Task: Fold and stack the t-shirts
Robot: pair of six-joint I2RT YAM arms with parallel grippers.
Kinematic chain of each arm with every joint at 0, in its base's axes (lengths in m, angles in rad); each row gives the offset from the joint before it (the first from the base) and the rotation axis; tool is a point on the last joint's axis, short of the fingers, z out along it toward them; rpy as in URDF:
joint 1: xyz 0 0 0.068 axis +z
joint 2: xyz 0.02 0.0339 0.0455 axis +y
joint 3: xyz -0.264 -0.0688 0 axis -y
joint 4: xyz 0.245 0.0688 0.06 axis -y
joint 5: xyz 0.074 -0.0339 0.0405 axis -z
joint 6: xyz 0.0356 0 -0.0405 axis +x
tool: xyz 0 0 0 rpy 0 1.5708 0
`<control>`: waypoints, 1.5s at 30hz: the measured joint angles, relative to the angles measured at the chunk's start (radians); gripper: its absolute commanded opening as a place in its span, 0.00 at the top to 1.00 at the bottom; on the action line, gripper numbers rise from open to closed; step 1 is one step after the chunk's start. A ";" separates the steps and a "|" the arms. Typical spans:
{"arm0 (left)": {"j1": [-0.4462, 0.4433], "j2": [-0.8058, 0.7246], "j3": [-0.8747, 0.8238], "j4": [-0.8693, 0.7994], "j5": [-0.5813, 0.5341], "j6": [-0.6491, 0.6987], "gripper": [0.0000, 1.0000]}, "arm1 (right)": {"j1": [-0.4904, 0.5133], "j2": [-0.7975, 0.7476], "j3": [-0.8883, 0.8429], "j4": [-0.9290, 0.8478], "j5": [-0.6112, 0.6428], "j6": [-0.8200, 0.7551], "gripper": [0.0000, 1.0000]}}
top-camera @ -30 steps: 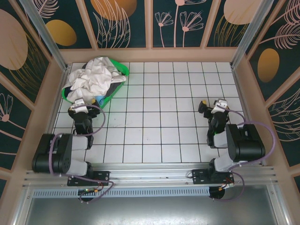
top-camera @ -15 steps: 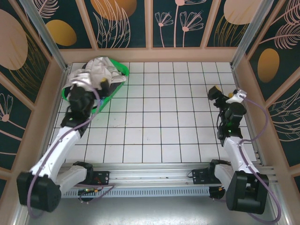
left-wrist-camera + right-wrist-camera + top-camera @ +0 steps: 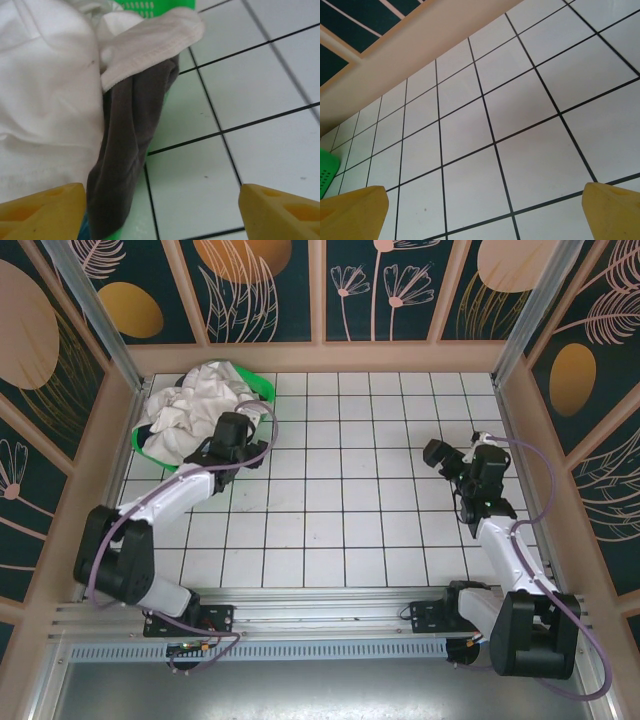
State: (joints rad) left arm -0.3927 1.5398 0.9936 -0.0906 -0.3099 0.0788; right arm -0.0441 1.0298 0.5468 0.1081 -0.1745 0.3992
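From above, the t-shirts [image 3: 190, 405] are lying crumpled together in the green basket [image 3: 266, 392] at the far left corner of the surface [image 3: 340, 500]. Nothing is spread out, folded or stacked on the tiles, so I am judging the task to be at its very start, with every shirt left to pull out, flatten, fold and pile. I am reaching my left end effector [image 3: 240, 436] to the near right edge of the basket, while my right end effector [image 3: 441, 454] is hanging over bare tiles, well apart from the cloth.

Through the left wrist camera, my left end effector [image 3: 160, 215] is standing with its yellow fingers [image 3: 42, 210] apart, gripping nothing. Soft off-white cotton [image 3: 45, 100] is bunching in loose folds, and a stitched hem is flopping over a dark grey cloth [image 3: 130, 150] that is draping down the perforated plastic basket [image 3: 150, 6].

Through the right wrist camera, my right end effector [image 3: 480, 212] is showing its fingers wide apart and empty over glossy white tiles [image 3: 530, 165] with thin black lines, a sliver of the green basket [image 3: 327, 175] sitting at the left edge
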 measured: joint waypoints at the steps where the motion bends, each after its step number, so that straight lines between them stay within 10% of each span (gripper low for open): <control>1: 0.003 0.037 0.022 -0.003 -0.017 0.008 0.26 | 0.000 0.005 -0.003 0.000 -0.010 0.000 0.01; 14: 0.133 0.293 0.204 -0.019 0.022 0.068 0.72 | -0.014 0.036 -0.022 0.000 -0.030 -0.008 0.01; 24: 0.270 0.467 0.463 -0.097 0.077 0.073 0.86 | -0.016 0.068 -0.022 0.000 -0.029 -0.008 0.01; 37: 0.329 0.614 0.701 -0.208 0.040 -0.035 0.84 | -0.016 0.073 -0.015 -0.008 -0.029 -0.008 0.01; 45: 0.349 0.607 0.702 -0.225 0.066 -0.070 0.39 | -0.016 0.072 0.001 -0.024 -0.029 -0.008 0.01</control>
State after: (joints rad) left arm -0.0441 2.1464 1.6955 -0.3153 -0.2443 0.0090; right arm -0.0601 1.1019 0.5476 0.0845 -0.2039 0.3916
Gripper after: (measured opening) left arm 0.485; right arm 0.990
